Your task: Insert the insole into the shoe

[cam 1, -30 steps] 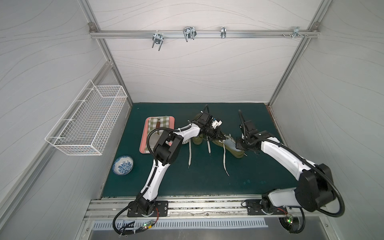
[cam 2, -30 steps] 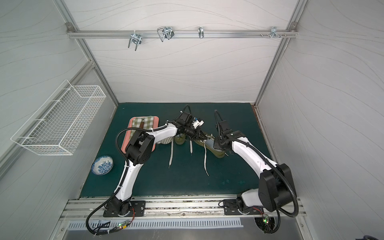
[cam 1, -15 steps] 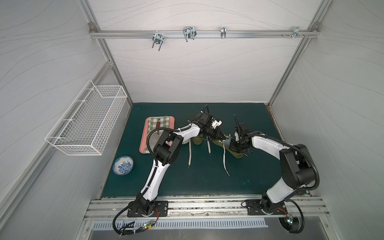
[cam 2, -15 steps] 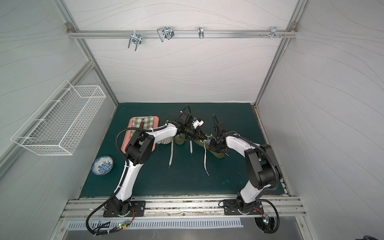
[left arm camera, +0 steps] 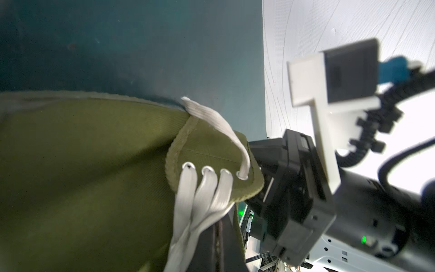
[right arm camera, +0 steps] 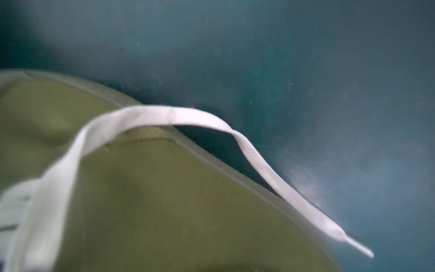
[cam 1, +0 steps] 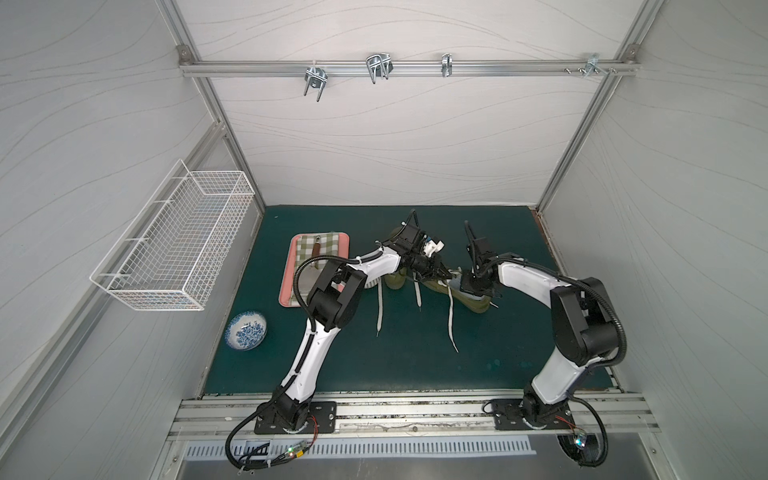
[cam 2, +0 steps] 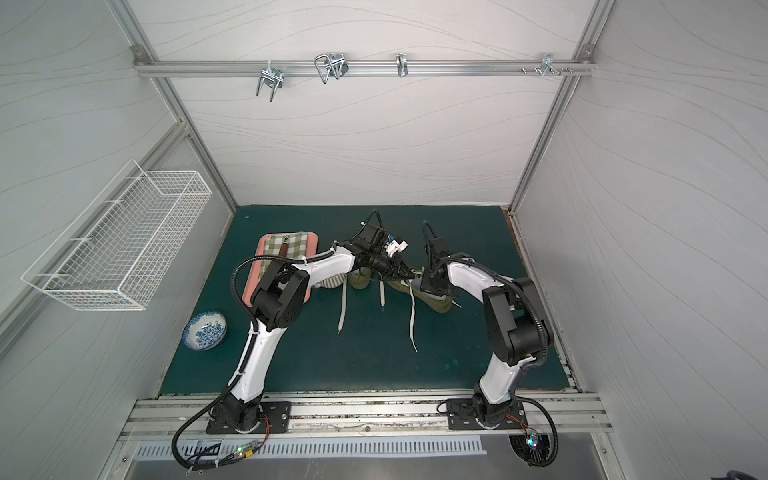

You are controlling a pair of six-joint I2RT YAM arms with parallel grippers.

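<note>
An olive green shoe (cam 1: 478, 301) with loose white laces (cam 1: 451, 316) lies on the green mat in both top views. A pale blue-grey insole (cam 1: 456, 284) shows inside its opening. My left gripper (cam 1: 444, 275) is shut on the shoe's eyelet flap (left arm camera: 211, 155); a dark finger (left arm camera: 219, 247) shows behind the laces in the left wrist view. My right gripper (cam 1: 468, 286) points down into the shoe's opening over the insole, its fingers hidden. The right wrist view holds only the olive upper (right arm camera: 164, 200), a lace (right arm camera: 270, 169) and the green mat.
A second olive shoe (cam 1: 395, 280) stands just left of the held one. A pink tray (cam 1: 293, 286) with a checked cloth sits at the left. A blue patterned bowl (cam 1: 246, 331) lies front left, and a wire basket (cam 1: 174, 245) hangs on the left wall.
The right arm folded, its elbow lowering, and its gripper dropped left into the shoe's opening. The left arm has kept still on the shoe.
</note>
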